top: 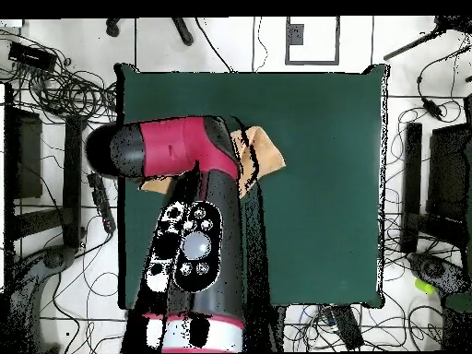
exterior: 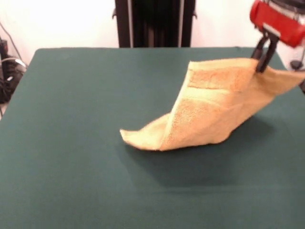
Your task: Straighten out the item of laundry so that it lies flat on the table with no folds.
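Observation:
The orange-tan towel (exterior: pixel 214 112) hangs from one raised edge at the right of the front view. Its lower part trails down to the left and hangs above the dark green table (exterior: pixel 71 119). A flat woven band shows near its top edge. My gripper (exterior: pixel 264 62) is shut on the towel's upper right edge and holds it above the table. In the overhead view my red and black arm (top: pixel 184 212) covers the gripper and most of the towel (top: pixel 263 157), of which only a small part shows beside the arm.
The black pedestal (exterior: pixel 155 23) stands behind the table's far edge. Cables and dark equipment (exterior: pixel 7 71) lie off the table's left side. In the overhead view cables and stands (top: pixel 55 83) surround the table on the floor.

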Tool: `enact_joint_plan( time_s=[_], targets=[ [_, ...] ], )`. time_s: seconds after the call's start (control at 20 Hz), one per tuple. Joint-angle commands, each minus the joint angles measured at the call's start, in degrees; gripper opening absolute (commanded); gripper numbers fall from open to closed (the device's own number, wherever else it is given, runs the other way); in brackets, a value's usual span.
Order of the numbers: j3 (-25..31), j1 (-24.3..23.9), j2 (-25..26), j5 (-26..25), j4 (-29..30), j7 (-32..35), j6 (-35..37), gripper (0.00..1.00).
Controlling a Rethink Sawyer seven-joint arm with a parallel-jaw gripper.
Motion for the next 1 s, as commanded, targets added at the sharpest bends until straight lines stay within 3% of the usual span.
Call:
enact_joint_plan(
  time_s=[0.05, 0.4, 0.65, 0.85, 1.0],
  targets=[
    [5.08, -3.21, -7.77, 3.46, 7.09, -3.41, 3.15, 1.00],
    [5.26, -2.44, -6.18, 4.09, 4.45, 0.89, 1.55, 1.00],
    [5.66, -3.51, -7.31, 2.34, 7.57, -2.74, -0.78, 1.00],
    [6.67, -6.56, -10.08, 0.44, 12.71, -10.41, -3.31, 1.00],
    [8.19, -10.64, -12.80, -2.35, 16.44, -20.16, -4.45, 1.00]
  ],
)
